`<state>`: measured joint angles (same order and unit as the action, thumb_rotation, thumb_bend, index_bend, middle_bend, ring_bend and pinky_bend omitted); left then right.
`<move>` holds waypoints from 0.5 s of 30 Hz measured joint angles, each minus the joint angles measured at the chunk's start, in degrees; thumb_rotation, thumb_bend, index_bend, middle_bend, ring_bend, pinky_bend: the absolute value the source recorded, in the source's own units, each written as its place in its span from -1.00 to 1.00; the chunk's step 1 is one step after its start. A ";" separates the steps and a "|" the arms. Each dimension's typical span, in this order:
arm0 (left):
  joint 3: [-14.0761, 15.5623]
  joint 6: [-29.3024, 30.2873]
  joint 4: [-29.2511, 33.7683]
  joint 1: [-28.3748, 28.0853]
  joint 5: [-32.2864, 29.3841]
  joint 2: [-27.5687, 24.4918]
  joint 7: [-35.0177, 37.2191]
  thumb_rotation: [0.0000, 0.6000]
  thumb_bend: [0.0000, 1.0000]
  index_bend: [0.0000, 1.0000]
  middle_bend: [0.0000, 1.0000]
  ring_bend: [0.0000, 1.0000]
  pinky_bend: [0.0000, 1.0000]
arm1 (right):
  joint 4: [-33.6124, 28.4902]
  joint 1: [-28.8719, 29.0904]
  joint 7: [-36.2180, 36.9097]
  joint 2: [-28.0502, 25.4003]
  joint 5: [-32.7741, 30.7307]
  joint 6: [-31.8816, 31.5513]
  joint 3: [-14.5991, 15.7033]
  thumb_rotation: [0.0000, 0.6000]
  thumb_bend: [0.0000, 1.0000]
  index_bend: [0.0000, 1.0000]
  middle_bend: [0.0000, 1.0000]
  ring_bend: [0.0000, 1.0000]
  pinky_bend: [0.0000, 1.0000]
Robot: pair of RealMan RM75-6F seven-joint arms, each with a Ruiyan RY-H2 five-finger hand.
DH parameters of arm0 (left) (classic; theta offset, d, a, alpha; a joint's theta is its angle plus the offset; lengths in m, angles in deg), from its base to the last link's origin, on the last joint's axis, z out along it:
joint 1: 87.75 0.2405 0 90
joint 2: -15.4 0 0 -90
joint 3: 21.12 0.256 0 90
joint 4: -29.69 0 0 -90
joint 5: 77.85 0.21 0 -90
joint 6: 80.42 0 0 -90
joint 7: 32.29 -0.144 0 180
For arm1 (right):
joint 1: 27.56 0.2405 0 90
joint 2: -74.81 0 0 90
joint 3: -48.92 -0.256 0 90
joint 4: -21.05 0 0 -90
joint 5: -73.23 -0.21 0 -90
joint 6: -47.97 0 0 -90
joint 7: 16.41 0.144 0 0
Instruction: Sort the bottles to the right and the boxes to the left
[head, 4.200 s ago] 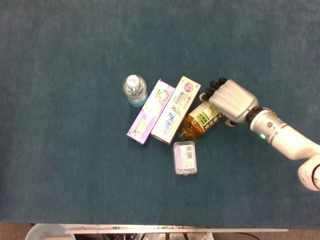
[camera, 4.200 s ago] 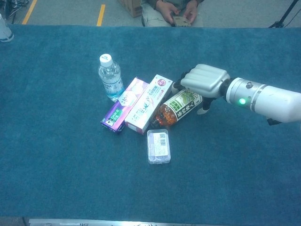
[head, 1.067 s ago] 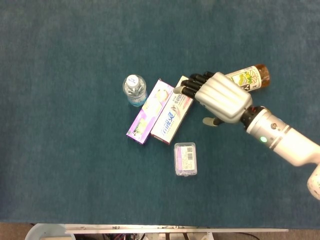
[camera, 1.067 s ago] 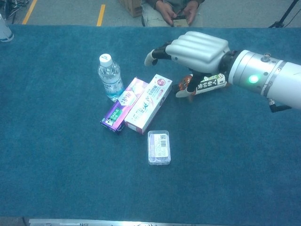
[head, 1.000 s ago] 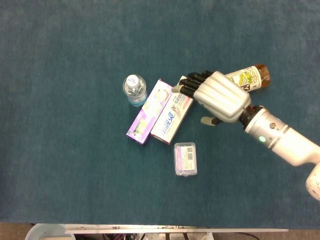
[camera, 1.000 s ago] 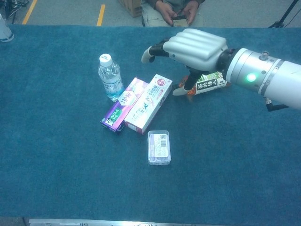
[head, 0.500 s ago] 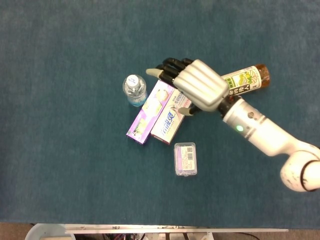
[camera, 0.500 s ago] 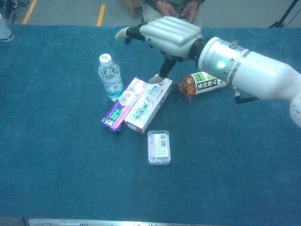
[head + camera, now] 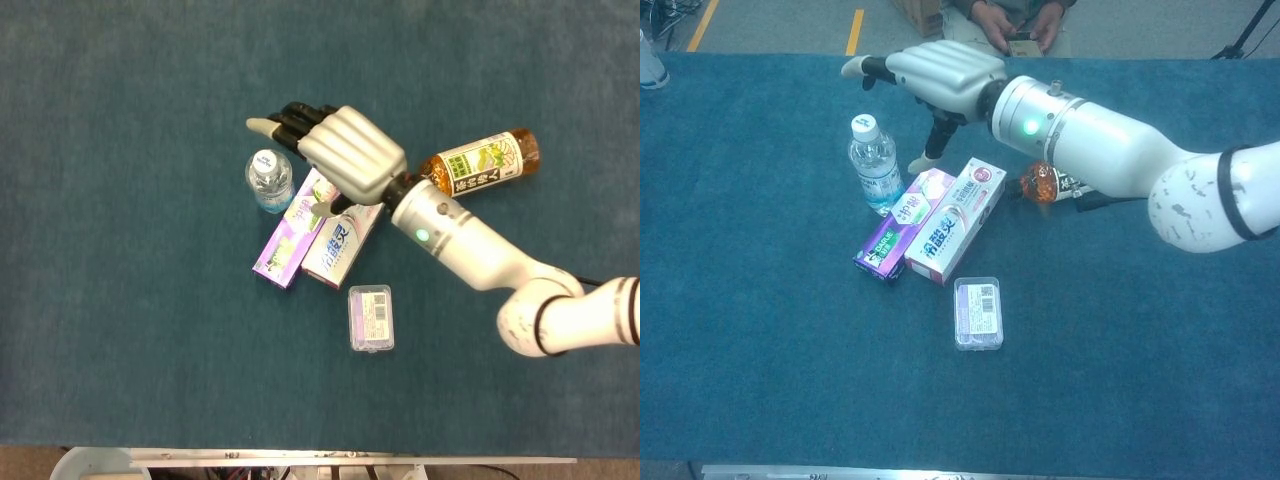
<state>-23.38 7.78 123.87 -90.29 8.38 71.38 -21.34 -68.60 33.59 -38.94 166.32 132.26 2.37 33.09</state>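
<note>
My right hand [image 9: 340, 150] [image 9: 935, 75] hovers open, fingers spread, just right of and above the upright clear water bottle [image 9: 269, 180] [image 9: 875, 165]; it holds nothing. An amber tea bottle [image 9: 483, 162] [image 9: 1044, 184] lies on its side to the right, mostly hidden by my forearm in the chest view. A purple box [image 9: 296, 228] [image 9: 901, 223] and a white toothpaste box [image 9: 338, 240] [image 9: 956, 221] lie side by side at the centre. A small clear plastic box [image 9: 369, 316] [image 9: 977, 312] sits nearer me. My left hand is out of sight.
A blue carpet-like cloth [image 9: 120, 330] covers the table. A seated person [image 9: 1010, 20] holding a phone is beyond the far edge. Open cloth lies to the left and far right of the cluster.
The tea bottle was moved from beside the toothpaste box to the right and released. My right hand has since swept left over the boxes toward the water bottle.
</note>
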 measured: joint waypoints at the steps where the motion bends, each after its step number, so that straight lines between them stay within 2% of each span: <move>1: 0.02 -0.03 0.00 0.03 -0.02 -0.04 -0.01 1.00 -0.53 -0.75 -0.68 -0.79 -0.62 | 0.52 0.36 0.01 0.43 -0.57 0.27 -0.12 1.00 -1.00 -0.84 -0.62 -0.72 -0.32; 15: 0.38 0.34 -0.32 0.83 0.09 -0.38 0.60 1.00 -0.53 -0.75 -0.68 -0.79 -0.62 | 10.27 5.85 0.67 7.73 -7.25 4.01 -0.91 1.00 -1.00 -0.84 -0.62 -0.72 -0.32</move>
<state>-23.00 8.12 123.55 -89.47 8.47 71.00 -20.74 -58.33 39.44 -38.27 174.05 125.01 6.39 32.18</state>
